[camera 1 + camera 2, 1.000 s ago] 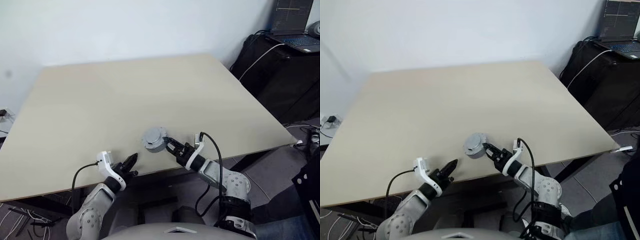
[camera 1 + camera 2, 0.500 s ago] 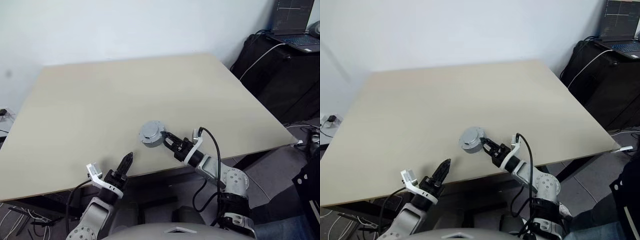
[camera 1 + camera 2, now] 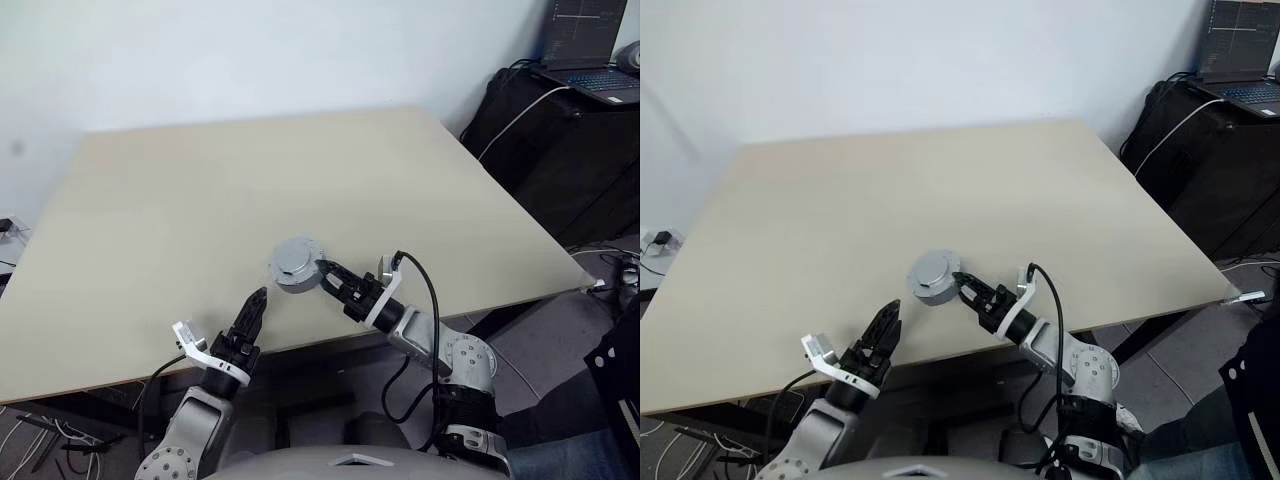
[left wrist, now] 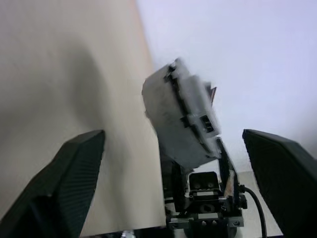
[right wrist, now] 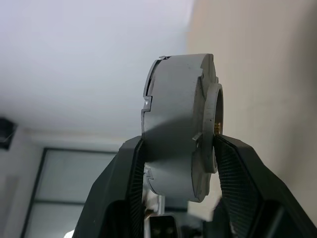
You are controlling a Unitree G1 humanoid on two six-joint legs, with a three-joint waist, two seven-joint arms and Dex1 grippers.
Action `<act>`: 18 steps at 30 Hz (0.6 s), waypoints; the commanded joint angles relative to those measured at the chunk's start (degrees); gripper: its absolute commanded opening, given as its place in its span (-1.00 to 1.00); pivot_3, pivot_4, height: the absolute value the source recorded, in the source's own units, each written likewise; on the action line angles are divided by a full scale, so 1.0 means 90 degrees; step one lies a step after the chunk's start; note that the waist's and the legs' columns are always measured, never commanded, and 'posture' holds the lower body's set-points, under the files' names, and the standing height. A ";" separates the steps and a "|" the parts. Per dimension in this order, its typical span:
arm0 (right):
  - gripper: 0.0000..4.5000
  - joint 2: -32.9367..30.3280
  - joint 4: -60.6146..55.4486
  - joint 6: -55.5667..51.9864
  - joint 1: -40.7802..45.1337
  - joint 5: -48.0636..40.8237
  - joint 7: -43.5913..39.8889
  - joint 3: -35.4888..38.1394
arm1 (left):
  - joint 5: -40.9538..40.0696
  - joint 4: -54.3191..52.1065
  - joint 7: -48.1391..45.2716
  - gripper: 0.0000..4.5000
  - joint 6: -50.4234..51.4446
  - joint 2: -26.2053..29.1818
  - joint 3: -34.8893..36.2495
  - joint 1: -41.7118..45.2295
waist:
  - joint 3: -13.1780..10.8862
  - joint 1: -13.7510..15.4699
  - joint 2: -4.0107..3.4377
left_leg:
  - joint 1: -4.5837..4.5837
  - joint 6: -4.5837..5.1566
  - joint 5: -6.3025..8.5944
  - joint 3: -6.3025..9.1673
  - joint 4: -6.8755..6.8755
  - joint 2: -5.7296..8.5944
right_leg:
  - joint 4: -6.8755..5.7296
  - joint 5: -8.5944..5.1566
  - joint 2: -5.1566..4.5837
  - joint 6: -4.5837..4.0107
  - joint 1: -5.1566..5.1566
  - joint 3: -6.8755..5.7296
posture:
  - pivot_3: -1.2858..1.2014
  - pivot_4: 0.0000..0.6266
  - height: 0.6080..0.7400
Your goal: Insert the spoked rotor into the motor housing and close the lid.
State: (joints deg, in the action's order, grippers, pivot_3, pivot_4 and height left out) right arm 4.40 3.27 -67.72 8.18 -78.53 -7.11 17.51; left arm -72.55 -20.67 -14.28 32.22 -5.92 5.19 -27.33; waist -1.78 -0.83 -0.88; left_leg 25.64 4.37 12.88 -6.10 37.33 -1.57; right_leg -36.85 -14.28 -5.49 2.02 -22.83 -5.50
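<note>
Your right gripper (image 3: 322,272) is pinching the motor housing (image 3: 294,266), a round grey body with its lid (image 5: 210,136) closed against it, and holds it lifted above the near part of the beige table (image 3: 300,190). In the right wrist view you can see the two black fingers (image 5: 126,188) clamped on opposite faces of the housing, one on the plain grey side, the other on the flanged lid side. Your left gripper (image 3: 250,318) hangs over the near table edge, just left of the housing and apart from it, with its fingers spread wide and nothing between them. A laptop (image 3: 588,50) sits on a dark stand beyond the table's far right corner.
</note>
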 commanded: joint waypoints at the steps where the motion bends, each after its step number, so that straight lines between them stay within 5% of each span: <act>1: -0.17 0.0087 -0.0439 -0.0103 0.0084 -0.0607 -0.0036 -0.0160 | -0.0268 -0.0042 -0.0008 1.00 -0.0171 -0.0507 -0.0172 0.0426 | 0.0000 0.0004 0.0001 | 0.0000 0.0000 0.0000 0.0000 0.0000 0.0000 | 0.0000 0.0000 0.0000 0.0000 0.0000 0.0000 | 0.03 -1.00 1.00; 18: -0.17 -0.0341 -0.0536 -0.0285 -0.0095 -0.1476 0.0452 -0.0744 | -0.0562 0.0062 0.0003 1.00 -0.0682 -0.0453 -0.0653 0.0531 | 0.0003 0.0003 0.0002 | -0.0001 0.0009 0.0001 -0.0008 0.0016 0.0000 | 0.0000 0.0011 0.0002 0.0016 0.0007 0.0004 | 0.03 -1.00 1.00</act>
State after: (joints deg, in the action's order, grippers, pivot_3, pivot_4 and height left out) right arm 0.97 1.68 -70.52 6.42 -87.74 -2.23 11.17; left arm -76.65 -20.06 -13.95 26.71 -5.02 0.96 -25.65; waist -1.75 -0.80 -0.86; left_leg 25.63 4.45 12.89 -6.17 37.48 -1.56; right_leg -36.85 -14.17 -5.47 2.17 -22.76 -5.47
